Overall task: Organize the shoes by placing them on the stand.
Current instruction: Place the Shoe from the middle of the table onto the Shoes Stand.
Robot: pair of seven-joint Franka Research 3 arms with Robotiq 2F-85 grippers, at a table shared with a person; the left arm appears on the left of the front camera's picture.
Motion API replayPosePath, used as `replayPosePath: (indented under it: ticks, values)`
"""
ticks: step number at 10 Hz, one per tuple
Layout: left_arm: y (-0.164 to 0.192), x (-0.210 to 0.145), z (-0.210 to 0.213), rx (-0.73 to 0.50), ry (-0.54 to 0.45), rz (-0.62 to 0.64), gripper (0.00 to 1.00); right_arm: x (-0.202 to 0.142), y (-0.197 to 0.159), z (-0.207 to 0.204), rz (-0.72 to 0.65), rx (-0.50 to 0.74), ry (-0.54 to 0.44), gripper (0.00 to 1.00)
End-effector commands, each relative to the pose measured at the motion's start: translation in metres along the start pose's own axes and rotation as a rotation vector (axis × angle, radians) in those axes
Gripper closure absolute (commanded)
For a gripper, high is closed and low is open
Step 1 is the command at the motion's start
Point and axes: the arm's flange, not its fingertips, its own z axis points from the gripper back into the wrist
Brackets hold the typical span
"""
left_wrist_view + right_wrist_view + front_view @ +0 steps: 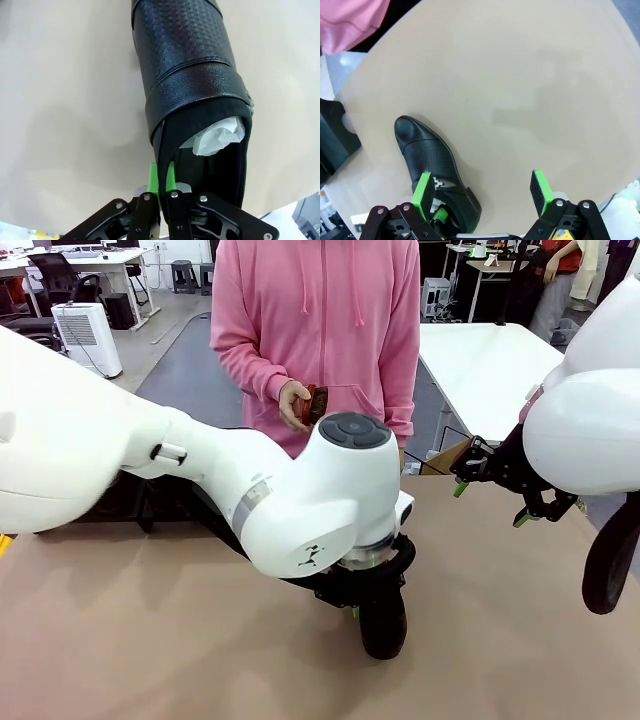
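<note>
Shoe (192, 85) leather fills the left wrist view: glossy black, with a pebbled, perforated panel over the vamp, a smooth raised seam across it, and crumpled white paper (217, 136) showing inside the collar. The left hand (161, 182) is closed tight on the thin collar edge at the side of the opening, one green pad (153, 176) outside and the other inside the shoe. In that view the shoe's long axis runs up the frame, away from the fingers, with the heel end nearest the hand. In the front view the same shoe (383, 622) hangs below the left hand (355, 612) as a dark rounded shape, near the middle of the tan desk (150, 640), with the bulky white arm hiding most of it; whether it touches the desk I cannot tell. The right wrist view shows the shoe (432, 167) from above, held by the left hand with its smooth rounded toe cap pointing toward the side where the person in the pink sleeve (350, 22) stands. The right hand (490, 502) hovers over the desk's far right part with its jaws spread wide and nothing between them.
</note>
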Motion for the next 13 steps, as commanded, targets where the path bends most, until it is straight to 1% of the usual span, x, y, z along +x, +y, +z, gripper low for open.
replayPosePath:
  ticks: [1,2,3,5,6,8,10,11,13]
  values:
    - [0.034,0.002,0.051,-0.039,-0.063,-0.032,1.00,0.002,-0.001,0.001,0.013,0.013,0.004,0.00]
    - [0.053,0.011,0.069,-0.012,-0.130,-0.025,1.00,0.002,-0.001,0.001,0.013,0.013,0.004,0.00]
    - [0.068,0.018,0.075,0.010,-0.166,-0.038,1.00,0.002,-0.001,0.001,0.013,0.013,0.004,0.00]
    - [0.096,0.042,0.078,0.074,-0.319,-0.072,1.00,0.002,-0.001,0.001,0.013,0.013,0.004,0.00]
    - [0.111,0.059,0.081,0.101,-0.378,-0.083,1.00,0.002,-0.001,0.001,0.013,0.013,0.004,0.00]
    - [0.132,0.082,0.093,0.130,-0.429,-0.098,1.00,0.002,-0.001,0.001,0.013,0.013,0.004,0.00]
    - [0.146,0.104,0.116,0.150,-0.492,-0.102,1.00,0.002,-0.001,0.001,0.013,0.013,0.004,0.00]
    - [0.156,0.119,0.120,0.165,-0.499,-0.075,1.00,0.002,-0.001,0.001,0.013,0.013,0.004,0.00]
    - [0.184,0.146,0.119,0.153,-0.494,-0.013,1.00,0.002,-0.001,0.001,0.013,0.013,0.004,0.00]
